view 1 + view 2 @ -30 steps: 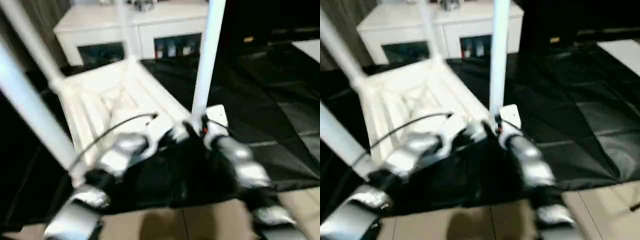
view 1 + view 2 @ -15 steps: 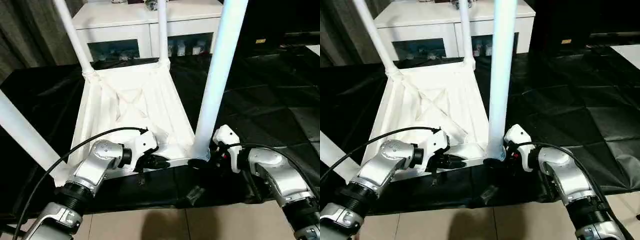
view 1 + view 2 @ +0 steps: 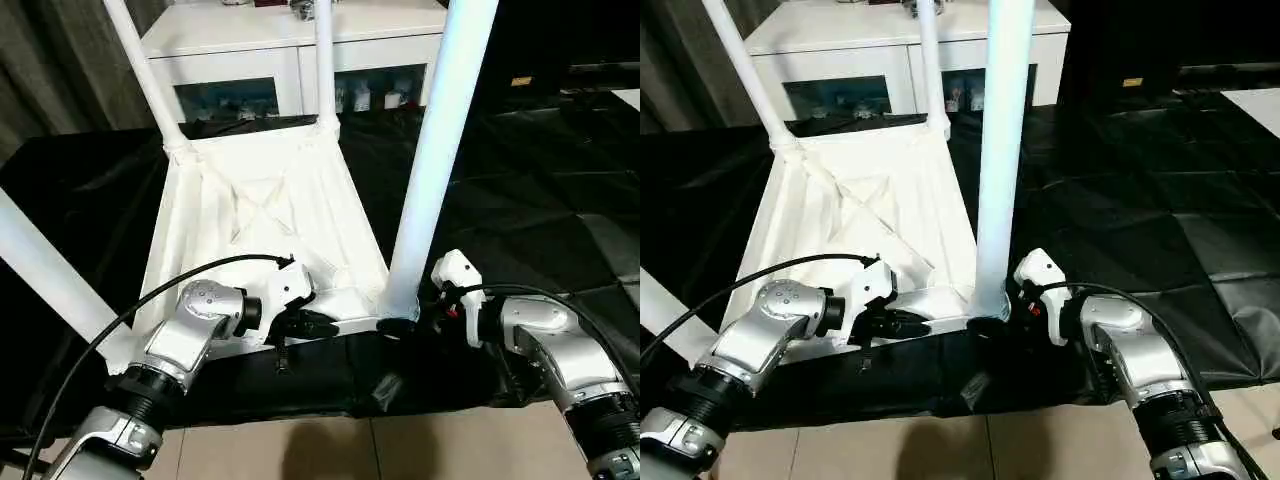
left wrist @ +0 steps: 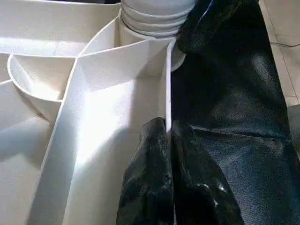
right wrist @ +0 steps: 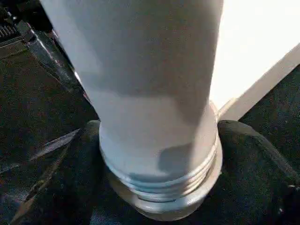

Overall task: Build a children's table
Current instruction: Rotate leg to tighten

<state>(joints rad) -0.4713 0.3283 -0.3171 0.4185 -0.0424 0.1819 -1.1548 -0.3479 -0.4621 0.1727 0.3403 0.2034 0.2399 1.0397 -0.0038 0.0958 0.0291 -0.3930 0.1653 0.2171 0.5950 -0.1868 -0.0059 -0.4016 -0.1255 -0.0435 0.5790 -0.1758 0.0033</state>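
The children's table lies upside down on a black sheet, its ribbed white tabletop point(image 3: 260, 210) facing up. Legs stand upright in the corner sockets: two far ones point(image 3: 145, 80) point(image 3: 325, 60), a near-left one point(image 3: 45, 270) and a near-right one point(image 3: 430, 170). My left gripper point(image 3: 315, 325) is shut on the tabletop's thin near rim point(image 4: 166, 93), one finger point(image 4: 150, 154) on each side of the wall. My right gripper point(image 3: 405, 325) is at the foot of the near-right leg point(image 5: 154, 84). Its black fingers point(image 5: 75, 159) hug the ribbed collar from both sides.
A white cabinet point(image 3: 290, 30) with glass doors stands right behind the table. The crinkled black sheet point(image 3: 540, 200) spreads wide to the right. Tiled floor point(image 3: 330, 450) begins just in front of my arms. A black cable point(image 3: 170, 290) arcs over my left forearm.
The head camera has swung and settled, so the blurred view is now sharp. Both grippers stay where they were on the rim and the leg's foot.
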